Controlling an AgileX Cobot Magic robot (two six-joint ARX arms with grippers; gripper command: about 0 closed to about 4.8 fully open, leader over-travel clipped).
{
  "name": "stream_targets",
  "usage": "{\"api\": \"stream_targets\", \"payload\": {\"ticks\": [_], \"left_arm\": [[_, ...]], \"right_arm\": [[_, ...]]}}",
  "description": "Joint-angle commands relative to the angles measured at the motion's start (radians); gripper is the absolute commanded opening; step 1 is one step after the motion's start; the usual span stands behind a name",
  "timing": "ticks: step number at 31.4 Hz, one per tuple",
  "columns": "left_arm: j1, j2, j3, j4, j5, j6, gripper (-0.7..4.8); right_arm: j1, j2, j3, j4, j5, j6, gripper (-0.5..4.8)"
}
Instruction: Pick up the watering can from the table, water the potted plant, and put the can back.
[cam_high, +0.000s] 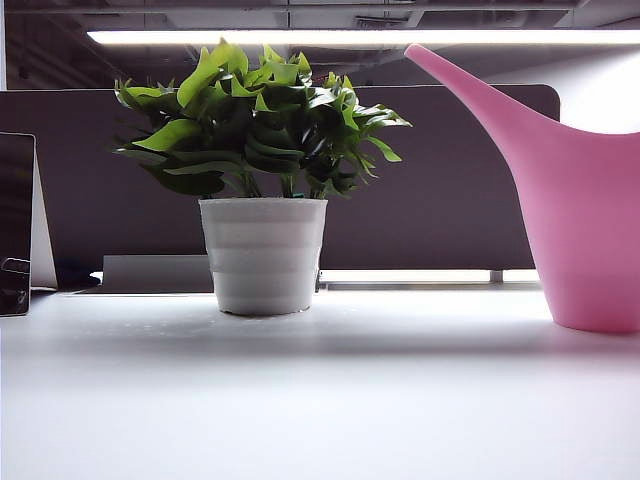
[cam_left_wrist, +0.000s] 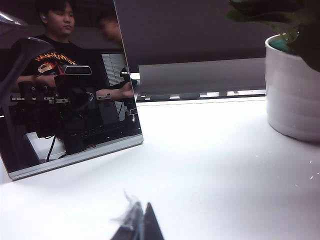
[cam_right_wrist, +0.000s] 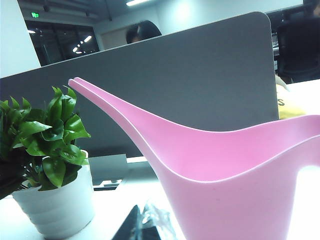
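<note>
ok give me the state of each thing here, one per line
can: upright on the table, spout aimed toward the plant, not held
plant: upright in its white pot, left of the can, apart from it
left end effector: shut, low over the table, empty
right end effector: shut, beside the can, empty

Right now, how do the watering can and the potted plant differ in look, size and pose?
The watering can is smooth pink plastic; the potted plant has green leaves in a white ribbed pot. The can is the bigger of the two. The can's long spout slants up toward the plant, while the pot stands straight with leaves spreading wide. Both rest upright on the white table, apart from each other.
</note>
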Motion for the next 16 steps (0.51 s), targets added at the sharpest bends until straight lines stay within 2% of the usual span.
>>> {"api": "stream_targets", "payload": {"ticks": [1, 16], "left_arm": [[0.0, 0.001, 0.001, 0.012, 0.002, 0.0, -0.05], [0.0, 0.001, 0.001, 0.013, 0.002, 0.0, -0.05]], "right_arm": [[0.0, -0.006, 0.003, 0.007, -0.002, -0.003, -0.06], [0.0, -0.006, 0.002, -0.026, -0.001, -0.003, -0.06]]}}
